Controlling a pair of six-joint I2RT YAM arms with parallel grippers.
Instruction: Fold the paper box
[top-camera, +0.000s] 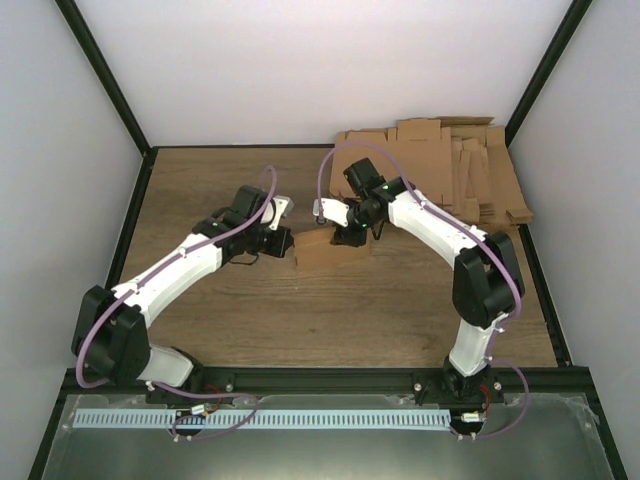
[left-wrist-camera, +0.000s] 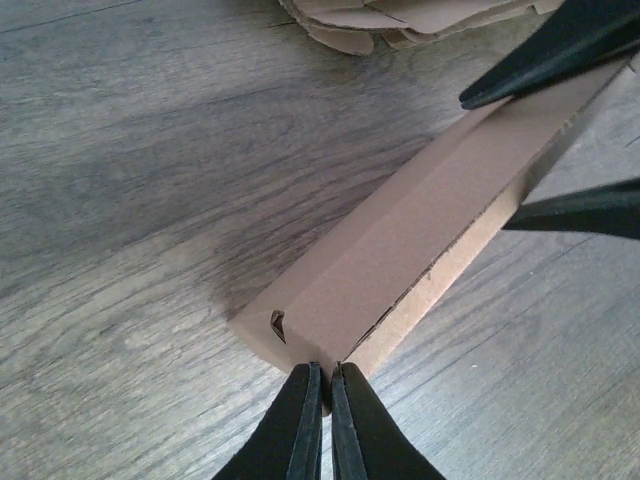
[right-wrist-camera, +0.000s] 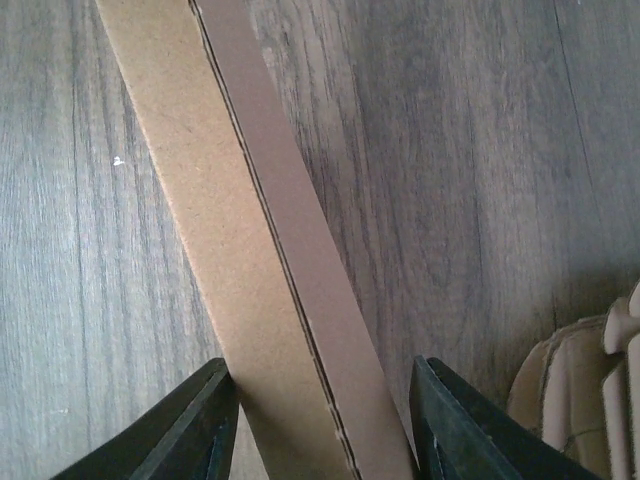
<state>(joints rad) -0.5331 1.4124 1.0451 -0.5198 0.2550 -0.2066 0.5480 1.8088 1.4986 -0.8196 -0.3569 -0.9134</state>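
Note:
The paper box (top-camera: 332, 250) is a brown cardboard piece folded into a narrow box, lying in the middle of the wooden table (top-camera: 220, 190). My left gripper (top-camera: 286, 243) is at its left end. In the left wrist view that gripper (left-wrist-camera: 325, 388) is shut, pinching a thin cardboard edge at the corner of the box (left-wrist-camera: 420, 240). My right gripper (top-camera: 350, 238) straddles the right end. In the right wrist view its jaws (right-wrist-camera: 322, 378) stand on either side of the box (right-wrist-camera: 260, 270): the left finger touches it and a thin gap shows at the right finger.
A pile of flat brown cardboard blanks (top-camera: 450, 165) lies at the back right of the table, close behind the right arm. It also shows in the left wrist view as a pile (left-wrist-camera: 400, 20) and at the right edge of the right wrist view (right-wrist-camera: 590, 390). Black frame posts and white walls enclose the table.

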